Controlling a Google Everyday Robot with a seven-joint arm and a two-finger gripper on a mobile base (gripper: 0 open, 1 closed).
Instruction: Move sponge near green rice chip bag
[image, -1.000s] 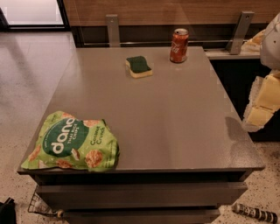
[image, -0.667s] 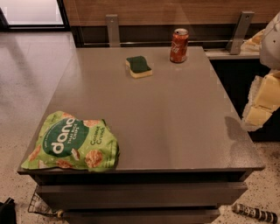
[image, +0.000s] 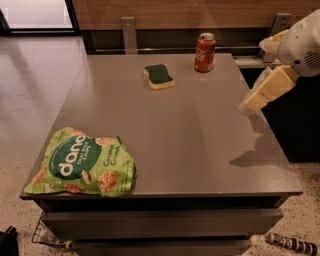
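The sponge (image: 159, 76), dark green on top with pale yellow foam below, lies on the grey table (image: 200, 140) at the far middle. The green rice chip bag (image: 82, 169) lies flat at the table's near left corner. My gripper (image: 261, 92) hangs in the air over the table's right edge. It is well to the right of the sponge, a little nearer than it, and far from the bag. It holds nothing that I can see.
A red soda can (image: 205, 52) stands upright at the far edge, to the right of the sponge. A dark counter runs behind the table, and a dark cabinet (image: 295, 125) stands at its right. Speckled floor lies to the left.
My gripper has moved to the left, from beside the table's right edge to over it. The sponge, can and bag have not moved.
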